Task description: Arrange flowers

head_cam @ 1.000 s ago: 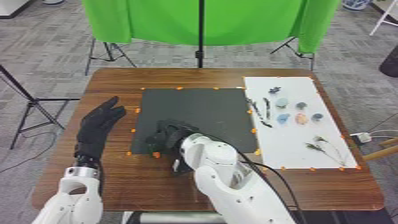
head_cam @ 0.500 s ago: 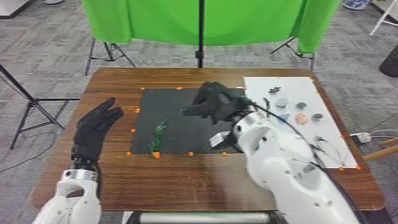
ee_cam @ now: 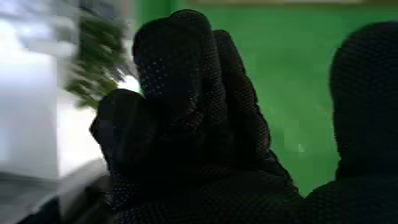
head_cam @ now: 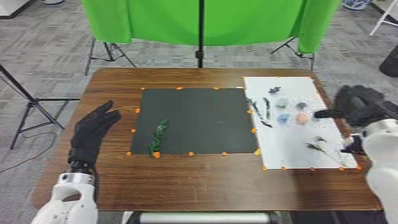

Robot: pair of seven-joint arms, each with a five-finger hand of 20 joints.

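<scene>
The right hand (head_cam: 360,105) is blurred, well right of the mat (head_cam: 197,112), and covers part of the right edge of the paper (head_cam: 284,160); its arm is cut off by the head view's right side. In the right wrist view, the right hand (ee_cam: 204,175) is part open, its fingers curled and bunched together and the thumb standing apart. A leafy plant (ee_cam: 98,55) there is too smeared to make out.

The green sprig (head_cam: 158,137) lies on the mat's near left part, well apart from the right hand. The left hand (head_cam: 91,130), just left of the mat, is open, its fingers relaxed; it is nearer to the sprig.

The sprig is thin and leafy. On the smooth white paper, right of the mat, lie dark, crooked twigs (head_cam: 267,107), a small purple bloom (head_cam: 274,90), rounded pale green, blue and pink pieces (head_cam: 283,118), and fine stems (head_cam: 330,156) with small tufted heads. The gloves are textured black fabric.
</scene>
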